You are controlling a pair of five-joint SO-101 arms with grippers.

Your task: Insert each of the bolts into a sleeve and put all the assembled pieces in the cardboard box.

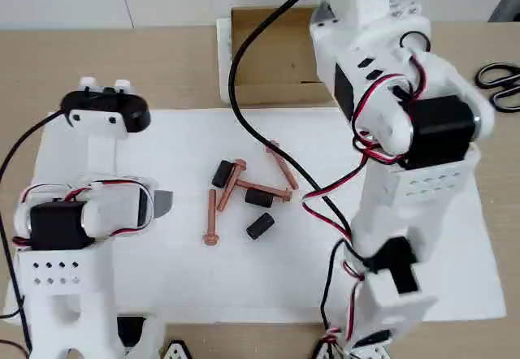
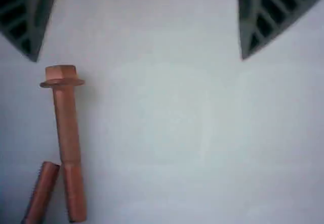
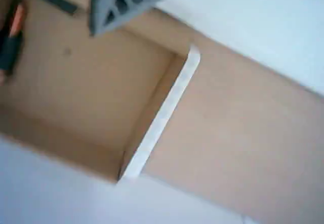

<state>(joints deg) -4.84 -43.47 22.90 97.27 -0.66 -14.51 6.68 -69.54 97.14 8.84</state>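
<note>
Fingers [image 2: 25, 21] of left gripper [image 2: 137, 57] are wide apart, holding nothing, over the white sheet [image 1: 187, 286]; nearest bolt [image 2: 65, 133] lies flat, off to one side of the gap rather than between them; second bolt [image 2: 40, 193] ends just beside its threaded end; my read: the step is picking that nearest bolt; centre on the shank mid-length, clear of flange head and neighbour, so it stays straight for a sleeve [image 1: 259, 227]; three loose sleeves lie among the bolts; cardboard box [image 1: 276, 67] sits beyond the sheet, right gripper [image 3: 126, 1] over it; open or shut, cannot tell.
</note>
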